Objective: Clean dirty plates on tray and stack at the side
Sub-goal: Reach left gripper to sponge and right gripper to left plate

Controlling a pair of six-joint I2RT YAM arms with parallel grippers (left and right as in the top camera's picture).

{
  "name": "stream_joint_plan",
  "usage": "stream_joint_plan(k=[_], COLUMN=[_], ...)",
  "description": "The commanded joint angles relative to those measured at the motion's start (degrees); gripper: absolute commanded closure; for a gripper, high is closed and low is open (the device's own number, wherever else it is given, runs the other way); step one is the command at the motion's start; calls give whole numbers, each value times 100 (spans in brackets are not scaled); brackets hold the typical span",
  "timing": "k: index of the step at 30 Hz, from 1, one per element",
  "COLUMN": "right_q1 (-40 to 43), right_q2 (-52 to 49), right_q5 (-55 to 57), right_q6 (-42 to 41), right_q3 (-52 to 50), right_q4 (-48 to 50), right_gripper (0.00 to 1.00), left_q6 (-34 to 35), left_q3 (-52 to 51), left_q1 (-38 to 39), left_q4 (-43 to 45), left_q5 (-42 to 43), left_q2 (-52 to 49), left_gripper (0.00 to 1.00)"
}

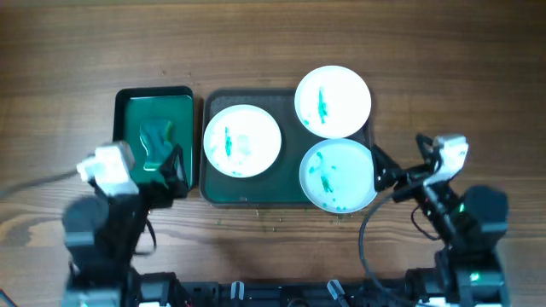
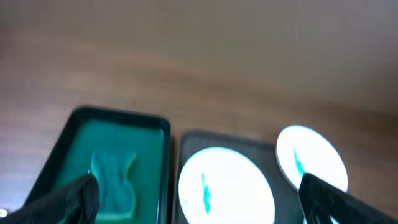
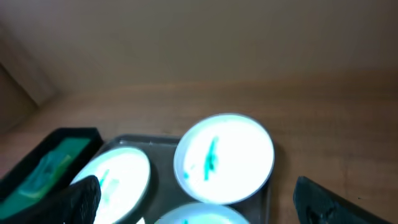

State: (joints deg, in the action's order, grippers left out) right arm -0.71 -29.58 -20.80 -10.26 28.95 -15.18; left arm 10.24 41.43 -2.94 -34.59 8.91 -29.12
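Observation:
Three white plates smeared with teal marks lie on a dark tray: a left plate, a back right plate and a front right plate. A teal sponge lies in a green bin left of the tray. My left gripper is open and empty over the bin's front right corner, by the sponge. My right gripper is open and empty at the tray's right edge, next to the front right plate. The left wrist view shows the sponge and left plate; the right wrist view shows the back right plate.
The wooden table stretches bare behind the tray and bin. A cable runs in from the left edge. The arm bases stand at the front edge on either side.

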Motion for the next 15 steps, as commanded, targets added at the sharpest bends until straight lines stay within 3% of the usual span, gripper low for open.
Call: stream_joint_plan(k=[1,4,7,10,13,15], right_q1=[-24,-24,-24,-26,-199,-584], right_q2=[-1228,-2378,-3051,-3536,-4074,-4520], right_q5=[-358,-890,-1082,-1200,-1532,-1523], right_q6=[52,608,374,-61,-83,-531], right_q3=[1419,2673,3189,3189,3189,3193], right_q4=[-848,-1993,-2210,-1991,-1838,-1631], right_gripper=[0,0,0,0,15,19], left_q6=[48,48,50,74,74,72], left_q3=[1499,3001,3759,3906,3906,3906], left_q1=[15,17,22,22,22,22], left_q4=[-960,-2280,-2828,-2756,-2800,-2789], left_q5=[68,70,140,273,417,459], left_q2=[-1554,-3139,-4026,-4572,-4924,-5062], left_gripper=[0,0,0,0,0,0])
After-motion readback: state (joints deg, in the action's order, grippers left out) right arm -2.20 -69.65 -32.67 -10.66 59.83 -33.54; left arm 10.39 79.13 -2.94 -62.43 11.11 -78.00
